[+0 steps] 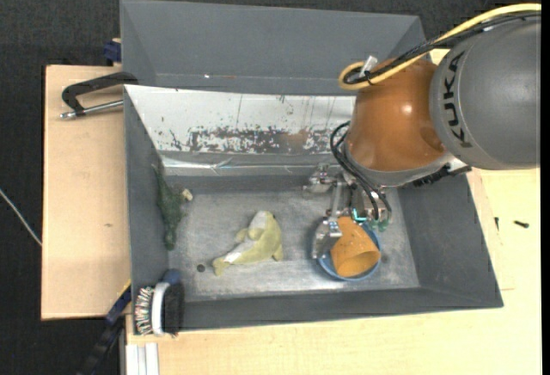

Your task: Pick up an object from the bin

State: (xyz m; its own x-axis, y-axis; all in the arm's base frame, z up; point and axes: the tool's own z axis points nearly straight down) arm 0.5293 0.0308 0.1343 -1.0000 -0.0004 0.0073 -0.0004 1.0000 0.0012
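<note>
My gripper [347,208] is low in the right part of the bin, under the orange wrist cover. Directly below it, touching or nearly touching, lies an orange cup in a blue dish [353,253], tipped on its side near the front wall. The gripper's lower end overlaps the cup's top edge, and I cannot make out whether the cup is held. A pale yellow soft toy [254,243] lies on the bin floor to the left of the cup, well apart from the gripper.
A dark green lizard-like toy [168,205] lies along the left wall. A black brush with pale bristles [157,310] sits at the front left corner. A small dark speck [199,268] lies near the yellow toy. The arm covers the bin's back right.
</note>
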